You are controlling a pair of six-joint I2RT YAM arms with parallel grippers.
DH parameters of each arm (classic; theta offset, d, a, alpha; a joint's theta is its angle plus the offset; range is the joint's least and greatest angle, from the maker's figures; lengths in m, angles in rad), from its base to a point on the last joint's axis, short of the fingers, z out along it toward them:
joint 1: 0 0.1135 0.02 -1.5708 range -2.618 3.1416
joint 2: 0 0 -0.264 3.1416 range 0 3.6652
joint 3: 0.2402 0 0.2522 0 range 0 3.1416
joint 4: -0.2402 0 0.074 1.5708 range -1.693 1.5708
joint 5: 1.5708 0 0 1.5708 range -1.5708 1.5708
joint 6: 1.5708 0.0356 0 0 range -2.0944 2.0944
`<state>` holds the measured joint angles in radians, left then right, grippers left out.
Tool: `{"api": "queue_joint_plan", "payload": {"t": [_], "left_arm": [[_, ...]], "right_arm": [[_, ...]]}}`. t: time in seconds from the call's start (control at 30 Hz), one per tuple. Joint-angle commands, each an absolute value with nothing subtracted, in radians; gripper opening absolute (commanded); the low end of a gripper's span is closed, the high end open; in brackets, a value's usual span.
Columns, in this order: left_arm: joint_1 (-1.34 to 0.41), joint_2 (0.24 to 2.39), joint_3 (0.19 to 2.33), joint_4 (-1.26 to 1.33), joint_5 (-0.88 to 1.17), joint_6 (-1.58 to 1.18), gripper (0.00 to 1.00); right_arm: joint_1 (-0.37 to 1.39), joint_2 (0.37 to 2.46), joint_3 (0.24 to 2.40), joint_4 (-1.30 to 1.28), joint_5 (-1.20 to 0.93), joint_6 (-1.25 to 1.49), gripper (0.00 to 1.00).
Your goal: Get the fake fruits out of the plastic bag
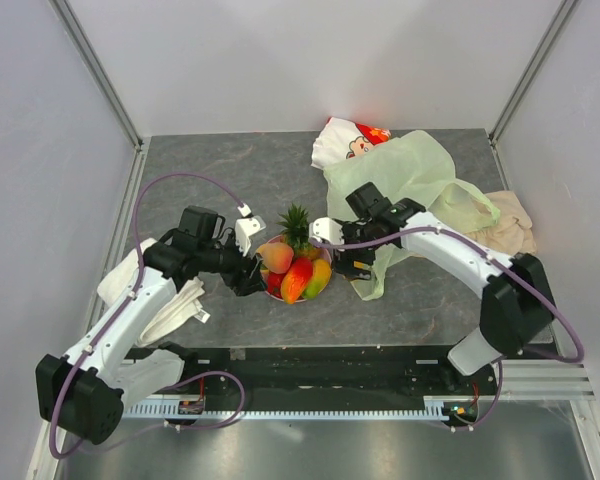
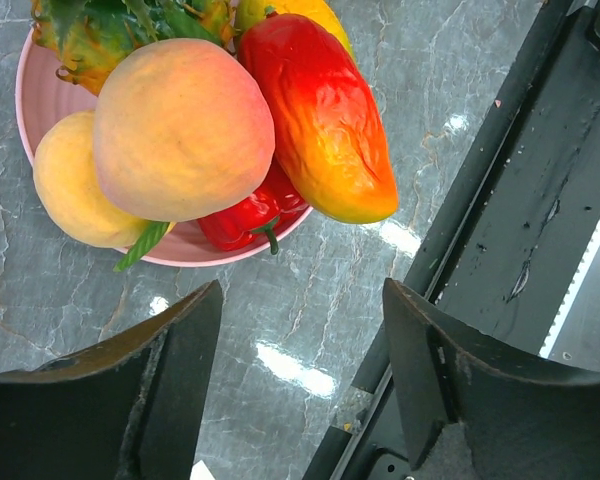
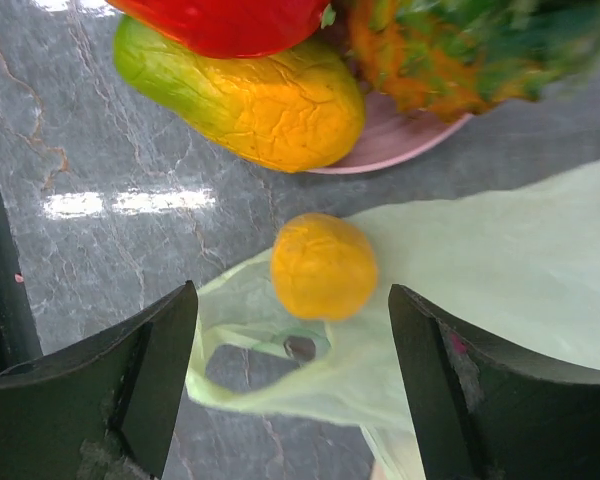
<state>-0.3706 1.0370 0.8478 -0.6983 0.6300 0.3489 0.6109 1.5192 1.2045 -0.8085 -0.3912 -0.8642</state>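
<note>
No readable wording is showing anywhere. The white-and-red pouch (image 1: 342, 143) at the back of the counter (image 1: 210, 170) is displaying only a cartoon figure (no lettering legible), and the plastic bag (image 3: 480, 260) is carrying no visible print.

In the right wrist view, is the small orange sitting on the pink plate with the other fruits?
No, the orange lies against the plastic bag, outside the pink plate rim.

Plate (image 2: 25, 95): middle of the desk (image 1: 200, 170), fruits (image 1: 295, 272) piled on it.
Bag (image 1: 420, 170): right of the plate.
Orange (image 3: 323, 266): on the bag, near the plate.
Pouch (image 1: 345, 140): behind the bag.
Cloth (image 1: 510, 222): right of the bag.
</note>
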Motion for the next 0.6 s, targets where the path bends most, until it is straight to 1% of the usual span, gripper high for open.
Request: {"api": "queue_joint_plan", "payload": {"t": [0.0, 0.2, 0.33, 0.5, 0.57], "left_arm": [[-0.367, 1.035, 0.864, -0.663, 0.615, 0.35, 0.74], [-0.365, 1.012, 0.85, -0.681, 0.601, 0.359, 0.74], [-0.362, 1.006, 0.841, -0.678, 0.6, 0.359, 0.74], [-0.356, 1.005, 0.839, -0.664, 0.604, 0.354, 0.74], [-0.354, 1.006, 0.841, -0.657, 0.604, 0.353, 0.74]], "right_arm": [[0.612, 1.618, 1.215, -0.749, -0.376, -0.836, 0.85], [0.612, 1.663, 1.198, -0.741, -0.35, -0.876, 0.84], [0.612, 1.693, 1.184, -0.718, -0.305, -0.868, 0.78], [0.614, 1.727, 1.175, -0.663, -0.227, -0.859, 0.75], [0.614, 1.736, 1.193, -0.664, -0.215, -0.845, 0.64]]}}
